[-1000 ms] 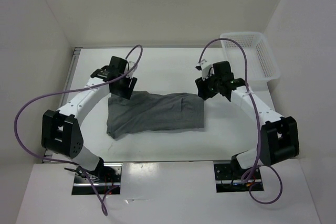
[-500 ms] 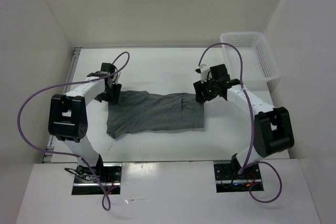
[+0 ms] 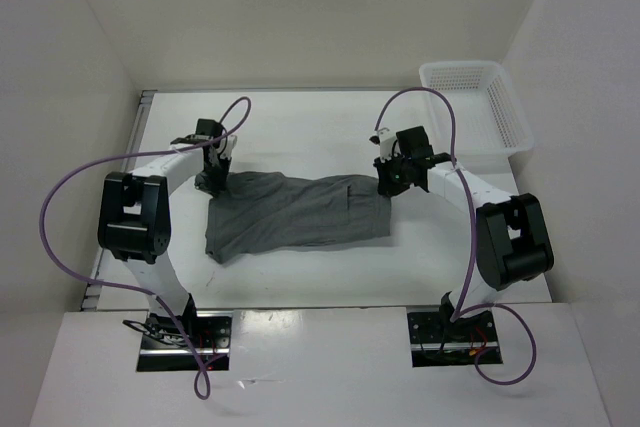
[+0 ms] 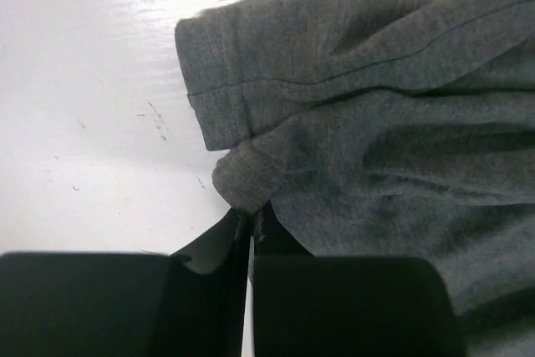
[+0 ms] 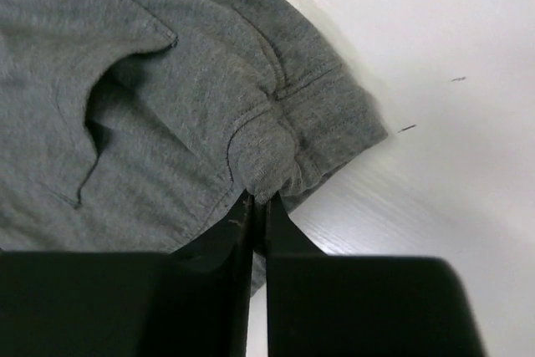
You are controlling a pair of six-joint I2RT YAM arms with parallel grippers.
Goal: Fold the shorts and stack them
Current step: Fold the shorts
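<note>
The grey shorts [image 3: 295, 212] lie spread flat across the middle of the white table. At their far left corner my left gripper [image 3: 211, 182] is shut on a pinch of the fabric; the left wrist view shows the shorts [image 4: 376, 140] bunched into a small fold right at the left gripper [image 4: 251, 215]. At the far right corner my right gripper [image 3: 387, 185] is likewise shut on the cloth, and the right wrist view shows the hem of the shorts [image 5: 209, 98] puckered into the tips of the right gripper [image 5: 261, 200].
A white mesh basket [image 3: 478, 107] stands at the far right corner of the table [image 3: 300, 132]. White walls enclose the table on three sides. Purple cables loop off both arms.
Both grippers have dropped onto the far corners of the shorts and shut, each pinching a small fold of fabric. The shorts have hardly shifted.
</note>
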